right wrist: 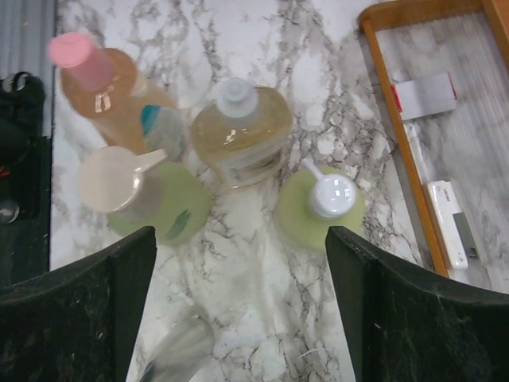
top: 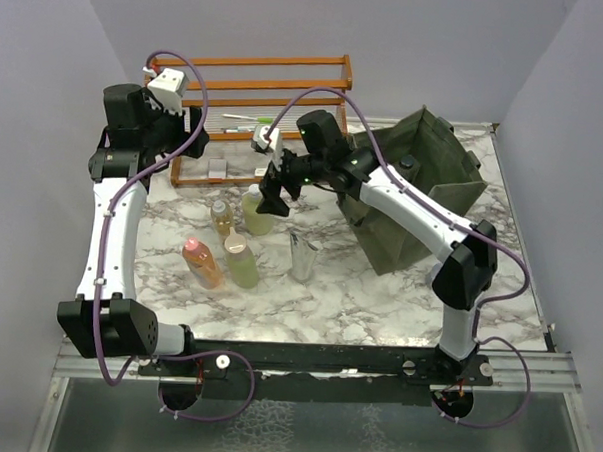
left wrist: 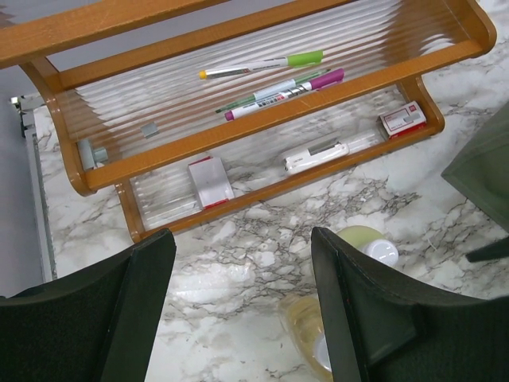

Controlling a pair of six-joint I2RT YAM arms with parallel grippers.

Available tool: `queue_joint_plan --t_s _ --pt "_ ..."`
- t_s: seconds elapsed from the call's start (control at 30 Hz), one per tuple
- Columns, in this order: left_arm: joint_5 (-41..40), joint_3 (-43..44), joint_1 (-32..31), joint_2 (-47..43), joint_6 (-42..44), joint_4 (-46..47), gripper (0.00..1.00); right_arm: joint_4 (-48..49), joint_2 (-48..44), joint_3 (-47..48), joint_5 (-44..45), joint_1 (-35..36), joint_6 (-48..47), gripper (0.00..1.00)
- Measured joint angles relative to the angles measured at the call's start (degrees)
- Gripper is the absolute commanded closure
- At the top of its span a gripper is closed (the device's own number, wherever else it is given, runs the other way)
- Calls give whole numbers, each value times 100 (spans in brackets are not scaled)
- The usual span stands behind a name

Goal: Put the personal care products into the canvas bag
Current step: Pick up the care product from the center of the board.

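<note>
Five products are sitting outside the canvas bag [top: 413,196], all on the tabletop [top: 358,299] to its left in the overhead view: a white-capped pale green bottle [right wrist: 320,208], an amber bottle [right wrist: 238,139], a pink-capped orange bottle [right wrist: 103,87], a beige-capped green bottle [right wrist: 151,203] and, nearest the bag, a silver tube [top: 304,256]. The right hand [right wrist: 238,239] is hovering over the bottles, fingers spread, gripping nothing. The left hand [left wrist: 242,239], farther from the bag by the wooden rack [left wrist: 119,25], is likewise spread and empty. The bag's interior is not legible. Judgement: most of the packing is outstanding.

Bottles [top: 245,262] tightly clustered, rack [top: 268,83] close behind
</note>
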Motion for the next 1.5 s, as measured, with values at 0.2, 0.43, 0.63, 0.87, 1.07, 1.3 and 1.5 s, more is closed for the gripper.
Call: queue_joint_plan --t_s 0.2,0.43,0.63,0.87,1.07,1.3,1.5 --pt "-15 0 50 -46 -39 70 28 367 702 354 527 13 247 17" --pt "-20 0 94 -214 -50 129 28 535 1305 664 791 13 289 23" --pt "-11 0 98 -319 -48 179 28 610 1565 723 868 13 223 35" --pt "15 -46 101 -330 -42 195 28 715 1714 739 857 13 122 47" --pt "39 -48 101 -330 -37 197 28 778 1847 772 815 13 83 59" --pt "68 -48 101 -330 -35 197 28 776 1961 861 774 13 28 81" --pt "125 -94 101 -334 -35 208 28 765 1961 870 774 13 -13 97"
